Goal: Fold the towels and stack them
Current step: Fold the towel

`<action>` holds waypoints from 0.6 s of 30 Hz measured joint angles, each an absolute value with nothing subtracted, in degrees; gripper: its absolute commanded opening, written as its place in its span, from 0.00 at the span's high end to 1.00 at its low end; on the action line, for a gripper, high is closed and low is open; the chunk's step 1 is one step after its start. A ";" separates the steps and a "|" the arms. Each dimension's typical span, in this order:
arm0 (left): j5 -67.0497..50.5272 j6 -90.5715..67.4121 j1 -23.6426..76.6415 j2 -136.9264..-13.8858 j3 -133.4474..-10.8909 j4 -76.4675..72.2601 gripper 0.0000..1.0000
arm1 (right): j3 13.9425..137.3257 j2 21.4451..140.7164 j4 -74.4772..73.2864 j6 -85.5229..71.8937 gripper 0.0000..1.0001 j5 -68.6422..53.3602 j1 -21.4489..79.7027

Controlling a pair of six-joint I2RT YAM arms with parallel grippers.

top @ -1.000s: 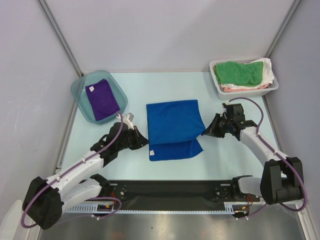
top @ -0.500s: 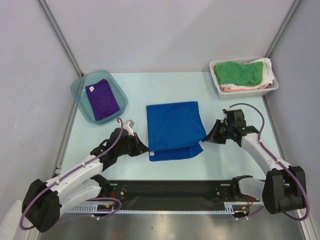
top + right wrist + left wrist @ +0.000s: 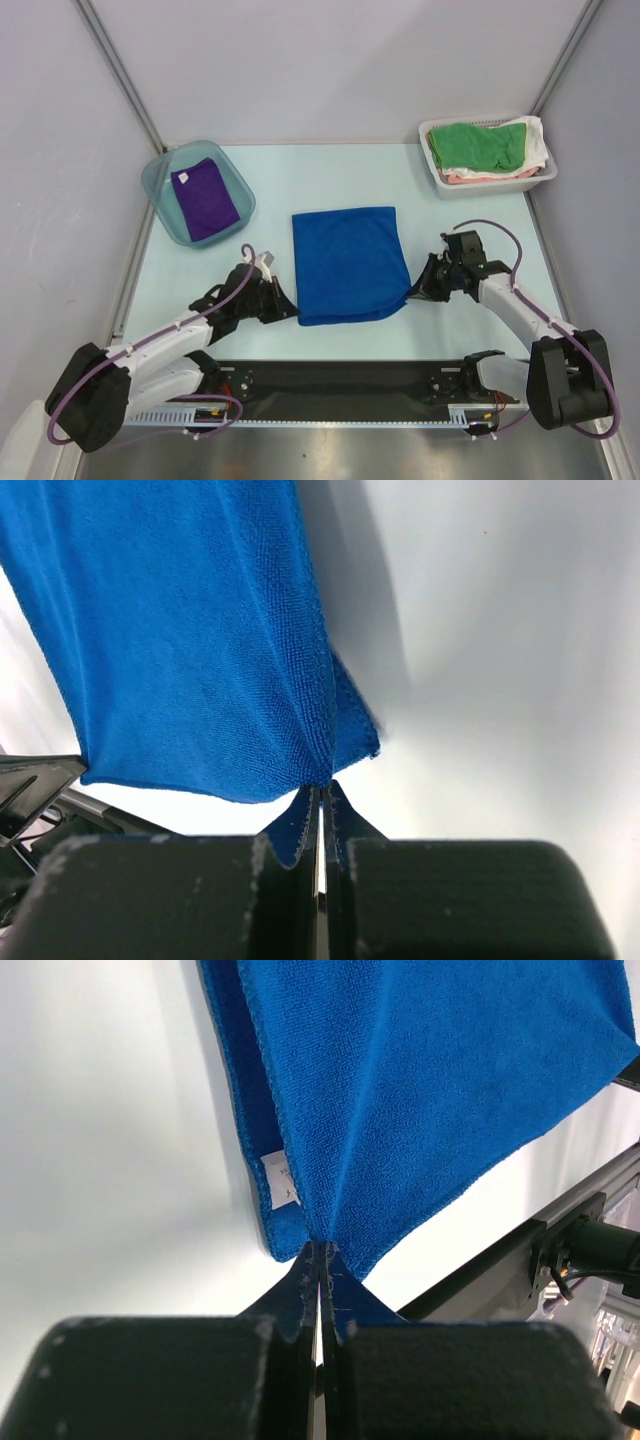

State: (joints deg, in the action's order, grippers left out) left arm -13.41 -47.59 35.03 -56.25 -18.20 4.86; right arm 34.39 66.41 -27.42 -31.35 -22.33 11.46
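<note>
Pale mint table (image 3: 330, 170), matte and smooth. At its far left corner, a translucent teal tub (image 3: 158, 172), rounded and shallow. At the far right corner, a white slatted plastic basket (image 3: 490, 186), set at a slight angle to the table's edge. Inside the basket, a white cloth (image 3: 537, 140) bunched against the right wall and a pinkish item (image 3: 462, 175) low at the front. Along the near edge, a black rail (image 3: 340, 380). Behind and to both sides, plain grey walls (image 3: 330, 70), joined by slanting metal posts (image 3: 120, 70).
</note>
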 measured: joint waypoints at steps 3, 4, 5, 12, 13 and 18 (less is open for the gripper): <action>-13.96 -47.59 35.05 -57.34 -18.15 3.95 1.00 | 34.04 66.41 -27.40 -31.40 1.00 -22.04 11.49; -14.02 -47.59 35.09 -57.60 -18.06 3.70 1.00 | 33.93 66.39 -27.42 -31.40 1.00 -21.93 11.51; -14.20 -47.59 35.09 -57.80 -18.02 3.55 1.00 | 33.80 66.37 -27.44 -31.40 1.00 -21.82 11.53; -14.11 -47.42 35.14 -56.73 -18.50 5.43 1.00 | 34.87 66.04 -29.82 -31.20 1.00 -21.56 11.51; -13.96 -47.35 35.14 -56.10 -18.92 6.28 1.00 | 35.55 66.00 -30.52 -31.14 1.00 -21.45 11.51; -12.56 -46.68 35.16 -50.28 -21.82 10.52 1.00 | 38.17 63.96 -32.34 -30.92 1.00 -21.37 11.51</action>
State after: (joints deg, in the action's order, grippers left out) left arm -12.56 -46.68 35.16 -50.28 -21.82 10.52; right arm 38.17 63.96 -32.34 -30.92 -21.37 11.51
